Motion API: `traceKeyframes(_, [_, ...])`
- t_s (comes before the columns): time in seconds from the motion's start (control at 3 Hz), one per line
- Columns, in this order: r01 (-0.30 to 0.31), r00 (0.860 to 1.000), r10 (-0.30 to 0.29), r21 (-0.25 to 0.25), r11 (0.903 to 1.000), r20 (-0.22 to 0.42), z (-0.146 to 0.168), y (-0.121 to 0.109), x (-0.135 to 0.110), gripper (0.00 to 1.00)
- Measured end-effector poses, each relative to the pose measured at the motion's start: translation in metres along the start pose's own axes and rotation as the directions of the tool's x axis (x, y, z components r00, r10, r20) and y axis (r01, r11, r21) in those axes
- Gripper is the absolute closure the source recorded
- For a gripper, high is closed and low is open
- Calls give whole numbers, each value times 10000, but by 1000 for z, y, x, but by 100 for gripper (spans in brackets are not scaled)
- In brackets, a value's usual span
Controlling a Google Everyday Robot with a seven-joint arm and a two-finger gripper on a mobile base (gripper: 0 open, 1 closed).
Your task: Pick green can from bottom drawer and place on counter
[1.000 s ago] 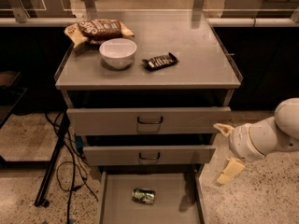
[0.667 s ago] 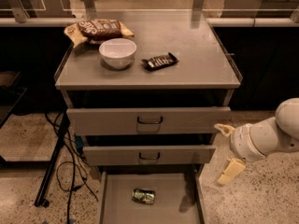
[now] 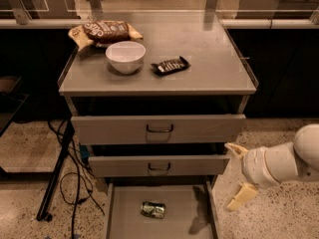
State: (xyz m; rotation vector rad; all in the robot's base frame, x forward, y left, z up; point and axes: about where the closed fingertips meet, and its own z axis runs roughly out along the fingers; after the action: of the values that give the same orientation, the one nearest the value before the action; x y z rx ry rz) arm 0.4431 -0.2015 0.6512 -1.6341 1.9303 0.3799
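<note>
The green can lies on its side on the floor of the open bottom drawer, near its middle. The counter is the grey top of the cabinet. My gripper is at the lower right, beside the cabinet's right edge, at the height of the middle drawer. Its two pale fingers are spread apart and hold nothing. It is to the right of the can and above it, outside the drawer.
On the counter stand a white bowl, a black snack bar wrapper and a chip bag. The two upper drawers are slightly pulled out. Cables and a stand leg lie on the floor to the left.
</note>
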Motion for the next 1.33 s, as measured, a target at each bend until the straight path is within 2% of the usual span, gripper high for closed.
traceKeyframes(0.33, [131, 9979, -169, 616, 9980, 626, 35, 16, 26, 0])
traceKeyframes(0.67, [214, 9950, -308, 986, 9949, 951, 69, 17, 50, 0])
traceKeyframes(1.0, [-79, 9913, -28, 814, 9966, 1314, 109, 17, 67, 0])
traceKeyframes(1.33, [-121, 9912, 26, 708, 9974, 1326, 119, 17, 68, 0])
